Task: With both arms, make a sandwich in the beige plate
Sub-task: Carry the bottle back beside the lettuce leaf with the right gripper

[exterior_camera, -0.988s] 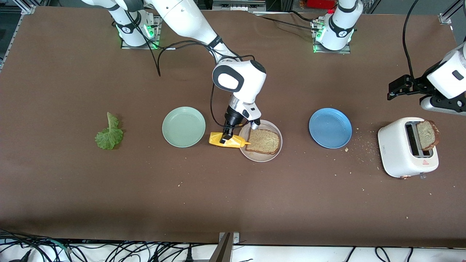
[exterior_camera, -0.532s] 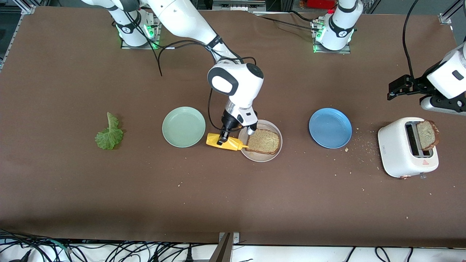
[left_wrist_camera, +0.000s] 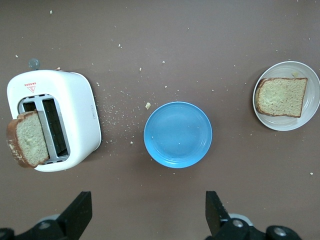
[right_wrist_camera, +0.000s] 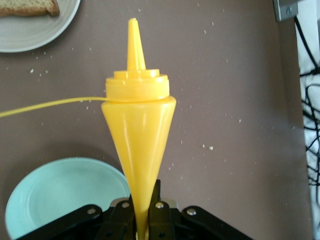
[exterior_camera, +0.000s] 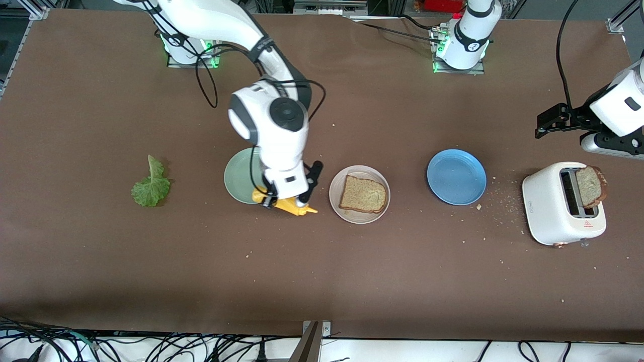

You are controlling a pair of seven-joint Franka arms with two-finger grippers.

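The beige plate [exterior_camera: 359, 194] holds one slice of brown bread [exterior_camera: 364, 194]; both show in the left wrist view, the plate [left_wrist_camera: 310, 102] and the bread [left_wrist_camera: 281, 96], and the plate in the right wrist view [right_wrist_camera: 35, 30]. A second slice [exterior_camera: 590, 186] stands in the white toaster [exterior_camera: 562, 202]. The lettuce leaf [exterior_camera: 150, 186] lies toward the right arm's end. My right gripper [exterior_camera: 287, 202] is shut on the yellow squeeze bottle [exterior_camera: 289, 204], over the table between the mint-green plate [exterior_camera: 241, 176] and the beige plate. My left gripper [exterior_camera: 548, 122] is open and empty, waiting above the table near the toaster.
A blue plate [exterior_camera: 456, 176] lies between the beige plate and the toaster. Crumbs are scattered near the toaster. A thin yellow strand [right_wrist_camera: 50, 105] trails from the bottle's cap.
My right gripper has carried the yellow bottle off the beige plate's edge toward the mint-green plate, turning at the wrist. The left arm has not moved.
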